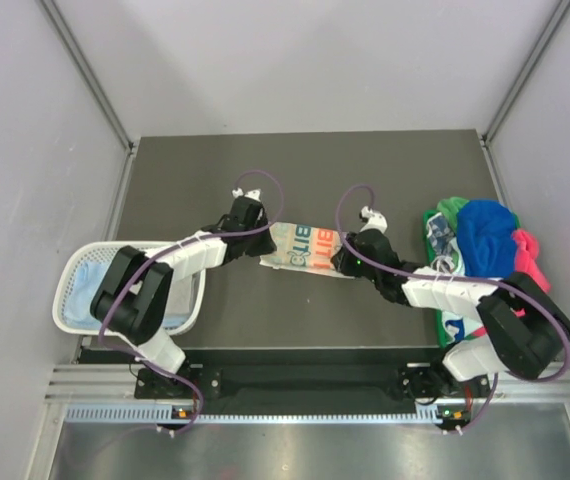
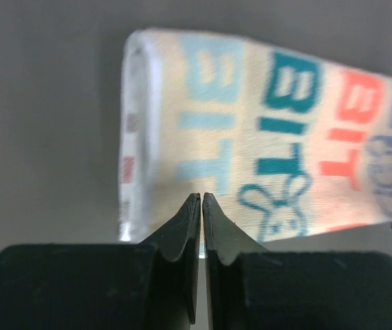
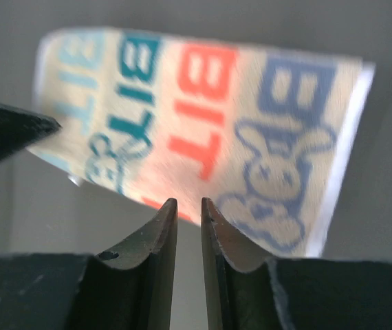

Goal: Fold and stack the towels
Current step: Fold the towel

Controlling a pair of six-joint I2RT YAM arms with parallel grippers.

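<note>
Left gripper (image 2: 201, 196): jaws closed at printed towel (image 2: 251, 130) edge. Right gripper (image 3: 189, 201): jaws barely parted, I cannot tell if pinching. Risk: shallow pinch slips, fold opens.

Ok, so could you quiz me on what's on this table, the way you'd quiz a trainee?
1. True or false: the printed towel lies inside the white basket.
2. Where is the heap of loose towels? A) on the right arm's side of the table B) inside the basket C) at the far edge, in the middle
3. Fill in: the towel in the basket is pale ____.
Key: 1 false, it lies on the table between the left gripper and the right gripper; 2 A; 3 blue.
</note>
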